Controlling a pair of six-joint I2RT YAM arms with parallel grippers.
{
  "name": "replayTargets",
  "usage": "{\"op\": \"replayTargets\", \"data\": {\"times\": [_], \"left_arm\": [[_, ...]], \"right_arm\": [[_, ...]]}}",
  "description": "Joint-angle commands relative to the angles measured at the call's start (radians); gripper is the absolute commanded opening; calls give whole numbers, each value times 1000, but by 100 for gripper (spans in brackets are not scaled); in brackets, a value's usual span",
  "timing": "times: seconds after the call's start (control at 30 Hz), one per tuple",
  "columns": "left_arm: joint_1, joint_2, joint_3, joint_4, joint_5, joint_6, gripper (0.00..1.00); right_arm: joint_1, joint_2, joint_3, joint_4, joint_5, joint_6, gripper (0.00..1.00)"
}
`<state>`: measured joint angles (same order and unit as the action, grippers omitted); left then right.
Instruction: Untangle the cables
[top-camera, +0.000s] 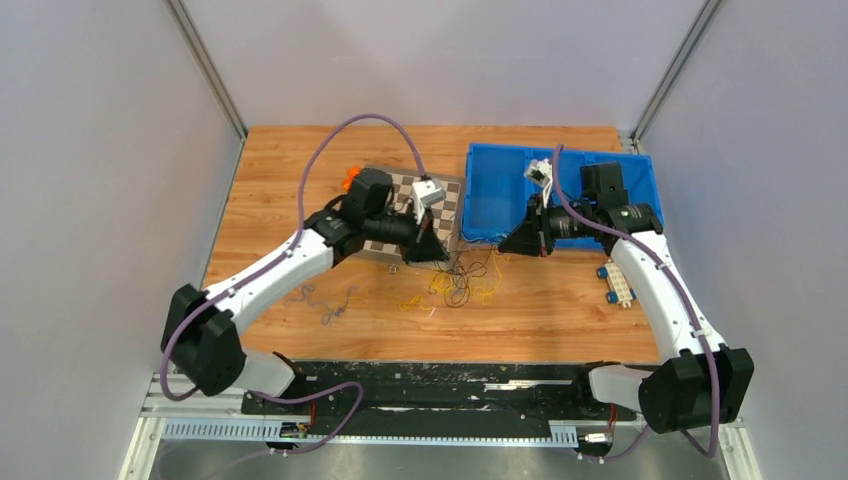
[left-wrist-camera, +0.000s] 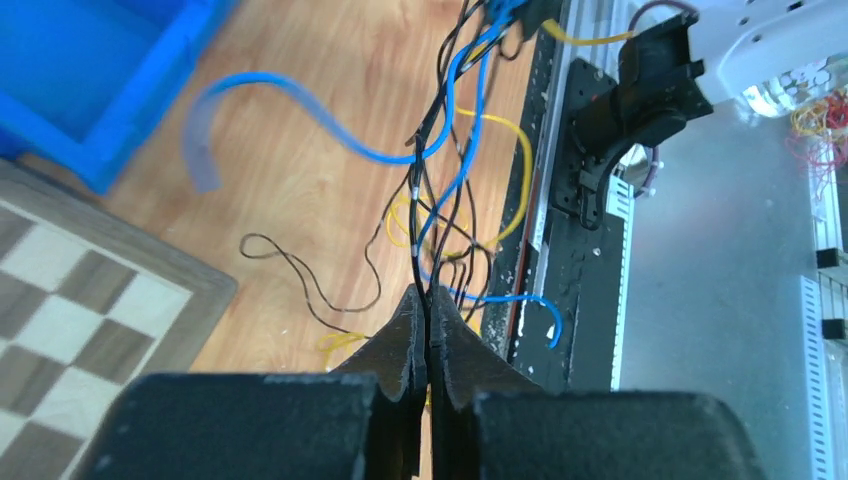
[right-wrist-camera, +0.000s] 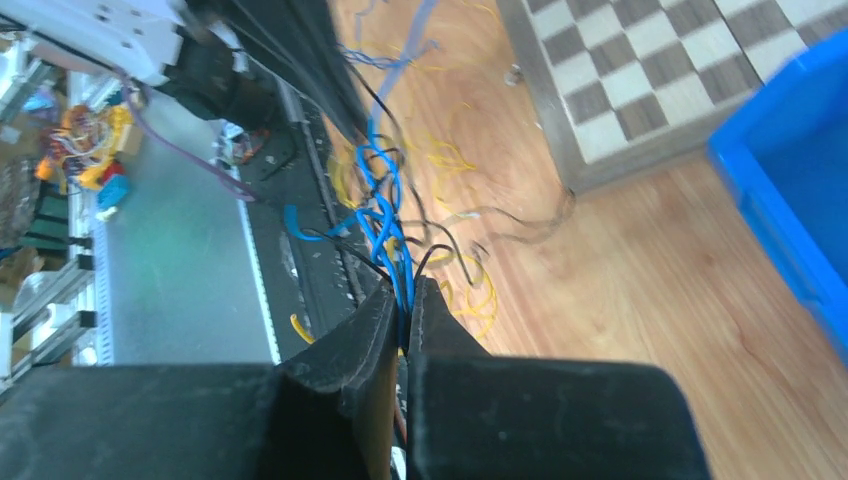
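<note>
Table (top-camera: 290, 170): warm orange-brown wood grain, boards running left to right, matte with a faint sheen.

Three plain walls close me in: left wall (top-camera: 100, 150), back wall (top-camera: 440, 50), right wall (top-camera: 770, 120). All are pale grey-lilac and unmarked.

In the back corners I note slim aluminium uprights, left post (top-camera: 205, 65) and right post (top-camera: 678, 65). Both lean outward in the top view.

Near edge of the table: a black strip (top-camera: 450, 375), scuffed with white flecks. Below it is a slotted aluminium rail (top-camera: 400, 430), then a dull grey metal sheet (top-camera: 420, 465).

Light is even and diffuse, with soft shadows. From my wrist views the wood looks brighter and the sheet pale grey.
</note>
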<state>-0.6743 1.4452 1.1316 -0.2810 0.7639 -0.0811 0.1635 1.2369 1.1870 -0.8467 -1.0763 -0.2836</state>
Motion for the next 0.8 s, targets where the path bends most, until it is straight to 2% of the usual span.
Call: {"op": "replayTargets", "data": {"times": [0.0, 0.2, 0.47, 0.57, 0.77], "left_arm": [[141, -168, -14, -52, 129, 45, 0], [349, -263, 55, -230, 277, 73, 0], [568, -369, 103, -353, 299, 114, 0], [637, -381, 137, -418, 299, 181, 0], [881, -357, 194, -566, 270, 346, 0]], "right_arm": [[-70, -25, -78, -34, 116, -150, 0], [-152, -9, -218, -71, 273, -344, 0], [-315, 82, -245, -132, 364, -517, 0], [-361, 95, -245, -155, 386, -566, 0], [-468, 95, -236, -216, 426, -677, 0]]}}
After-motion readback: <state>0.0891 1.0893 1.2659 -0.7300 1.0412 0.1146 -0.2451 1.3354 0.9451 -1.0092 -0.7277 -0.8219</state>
